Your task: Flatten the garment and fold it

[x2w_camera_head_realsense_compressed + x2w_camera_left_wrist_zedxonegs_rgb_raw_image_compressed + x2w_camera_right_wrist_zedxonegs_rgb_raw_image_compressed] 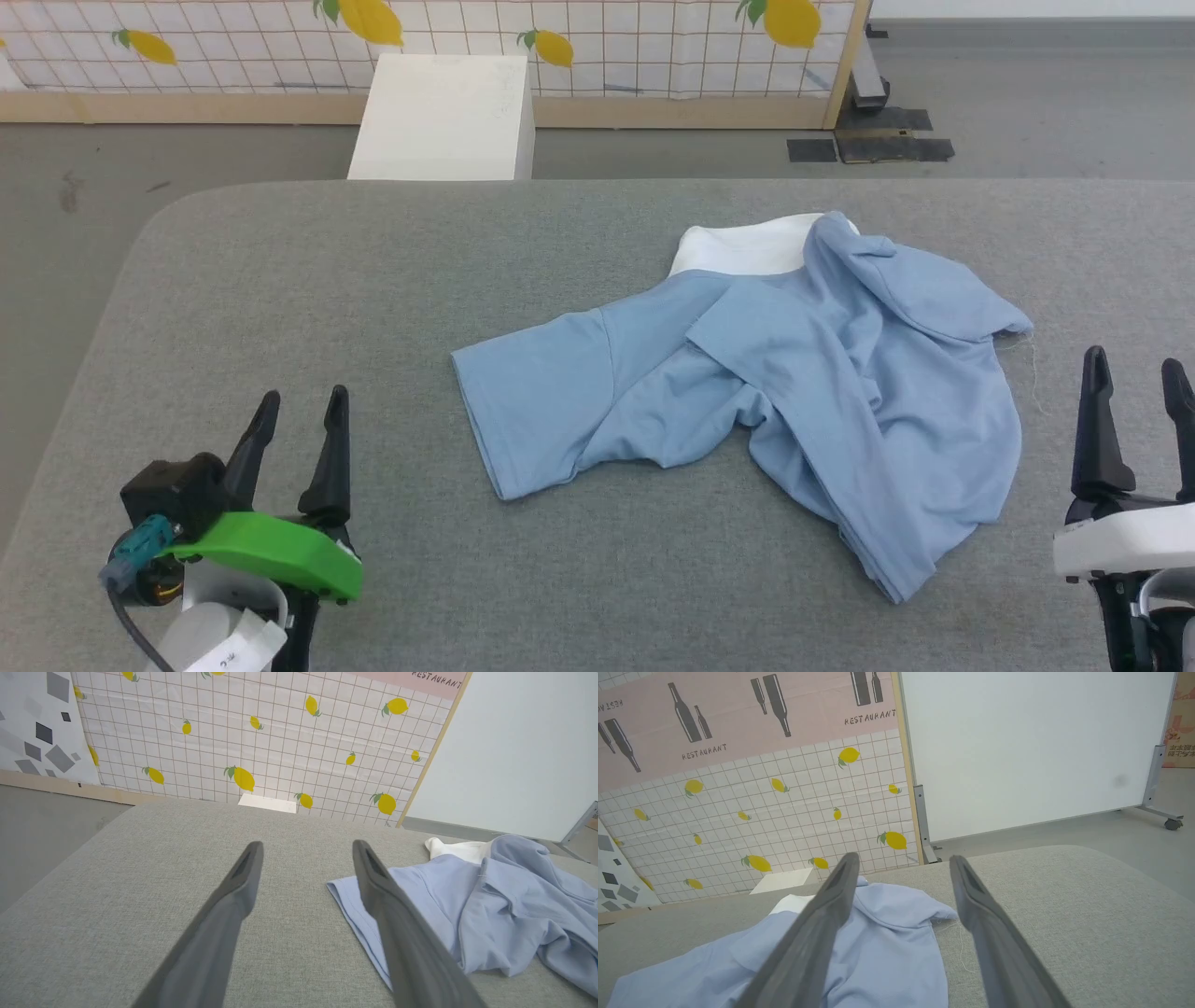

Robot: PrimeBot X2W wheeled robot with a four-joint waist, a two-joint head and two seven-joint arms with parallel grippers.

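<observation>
Flattening comes first: light blue shirt (794, 373) lies crumpled on the table (373, 280) (sleeve toward my left), both my jaws wide open, empty, clear of it; next, pinch opposite edges and spread

Right end effector (1134, 364) clipped by the edge at 4 o'clock. Garment's (840, 392) lower layers buried under its own folds.

The shirt (822, 373) lay crumpled on my worktop (373, 280), right of the middle. It was light blue, soft and short-sleeved. One sleeve (532, 401) spread flat toward my left. The body was bunched and folded over itself toward my right, and a white collar piece (738, 247) showed at its far edge.
</observation>
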